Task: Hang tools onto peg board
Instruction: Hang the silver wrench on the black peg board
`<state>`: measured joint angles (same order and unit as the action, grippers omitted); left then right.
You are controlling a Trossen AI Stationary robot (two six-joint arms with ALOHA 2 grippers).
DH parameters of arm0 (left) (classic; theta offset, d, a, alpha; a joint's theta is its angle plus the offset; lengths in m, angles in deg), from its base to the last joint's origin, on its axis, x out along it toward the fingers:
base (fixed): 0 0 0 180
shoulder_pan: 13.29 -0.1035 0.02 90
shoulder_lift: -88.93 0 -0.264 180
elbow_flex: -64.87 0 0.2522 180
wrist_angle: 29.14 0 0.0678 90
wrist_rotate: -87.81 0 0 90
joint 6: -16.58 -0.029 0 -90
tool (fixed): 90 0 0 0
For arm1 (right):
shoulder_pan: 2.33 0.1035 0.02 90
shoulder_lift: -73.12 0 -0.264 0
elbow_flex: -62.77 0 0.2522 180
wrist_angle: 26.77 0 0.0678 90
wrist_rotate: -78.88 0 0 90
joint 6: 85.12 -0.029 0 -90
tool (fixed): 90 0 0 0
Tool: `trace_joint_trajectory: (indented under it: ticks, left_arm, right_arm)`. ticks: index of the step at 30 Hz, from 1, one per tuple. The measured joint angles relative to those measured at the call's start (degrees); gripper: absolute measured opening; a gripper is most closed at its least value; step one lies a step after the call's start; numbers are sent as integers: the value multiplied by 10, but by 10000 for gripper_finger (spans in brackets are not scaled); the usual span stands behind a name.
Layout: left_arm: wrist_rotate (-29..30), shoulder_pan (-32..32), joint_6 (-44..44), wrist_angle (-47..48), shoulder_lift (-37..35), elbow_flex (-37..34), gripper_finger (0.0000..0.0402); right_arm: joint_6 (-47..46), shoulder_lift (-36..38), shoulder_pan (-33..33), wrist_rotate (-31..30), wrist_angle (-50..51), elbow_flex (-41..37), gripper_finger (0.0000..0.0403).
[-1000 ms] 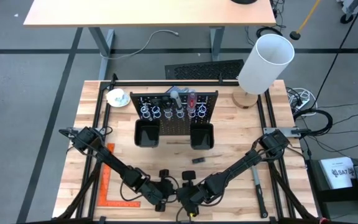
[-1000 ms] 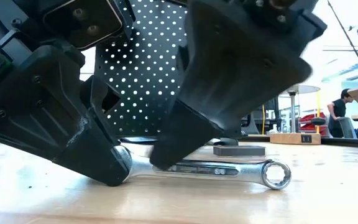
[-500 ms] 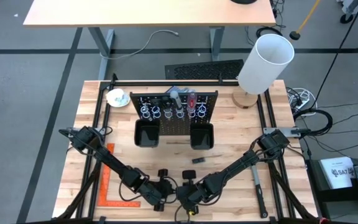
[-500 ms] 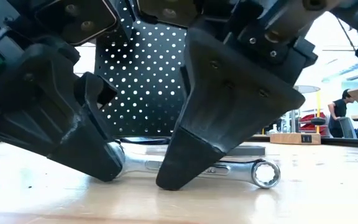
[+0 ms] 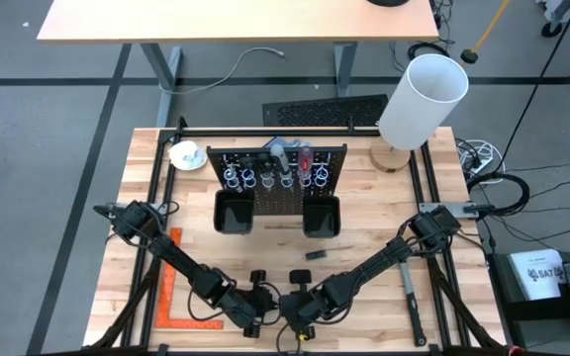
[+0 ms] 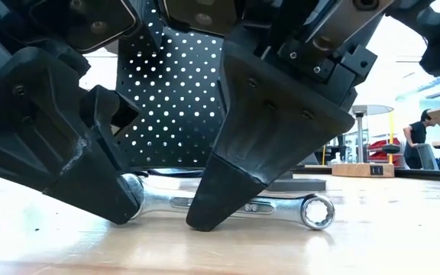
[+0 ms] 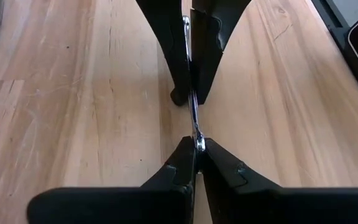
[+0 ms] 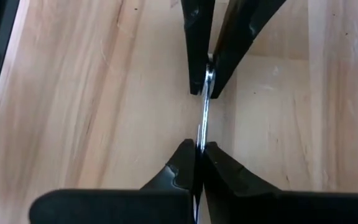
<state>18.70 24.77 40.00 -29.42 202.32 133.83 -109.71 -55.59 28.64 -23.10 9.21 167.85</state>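
A silver wrench [image 6: 281, 206] stands on its narrow edge at the tabletop near the table's near edge, ring end [image 6: 317, 211] toward the right. My left gripper [image 5: 257, 314] is shut on its left end and my right gripper [image 5: 298, 314] on its shaft; the two stand close together. The peg board [image 5: 280, 168] stands upright at the table's far middle, with several tools in its wire rings. My left gripper pinches the wrench's left end [image 7: 197, 134] between its two fingers, on the flat faces. The fingers slant down from the table's left and lie roughly along the wrench. The wrench stays on edge and about level. My right gripper pinches the wrench's shaft [image 8: 202, 127] near its middle between its two fingers, on the flat faces. The fingers slant steeply down from the right. The near finger [image 6: 228, 191] covers the shaft, and the ring end sticks out to the right.
Two black bins [image 5: 234, 213] hang at the peg board's foot. An orange square ruler [image 5: 181, 297] lies by the left arm. A small dark piece [image 5: 315, 254] and a long tool [image 5: 409, 282] lie on the right half. A white cylinder [image 5: 419, 99] stands far right.
My right gripper has sunk a little, and its near finger now stands at the tabletop in front of the wrench's shaft. The wrench has shifted toward the table's left, its ring end drawn closer to the right fingers. My left gripper has kept its hold.
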Motion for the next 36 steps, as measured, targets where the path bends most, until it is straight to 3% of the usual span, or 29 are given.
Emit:
trace_joint_trajectory:
  ticks: [6,11,25,36]
  left_arm:
    - [-9,-1,0,0,-10,0,77]
    - [17,1,13,20,-77,1,113]
    - [208,74,-28,124,-240,1,120]
    - [315,134,-128,73,-337,1,120]
  right_arm:
    - [17,3,1,-2,-8,-1,6]
    - [23,8,7,-15,-10,-2,6]
    - [47,32,14,-52,-53,-2,5]
    - [142,134,22,-179,-115,-2,5]
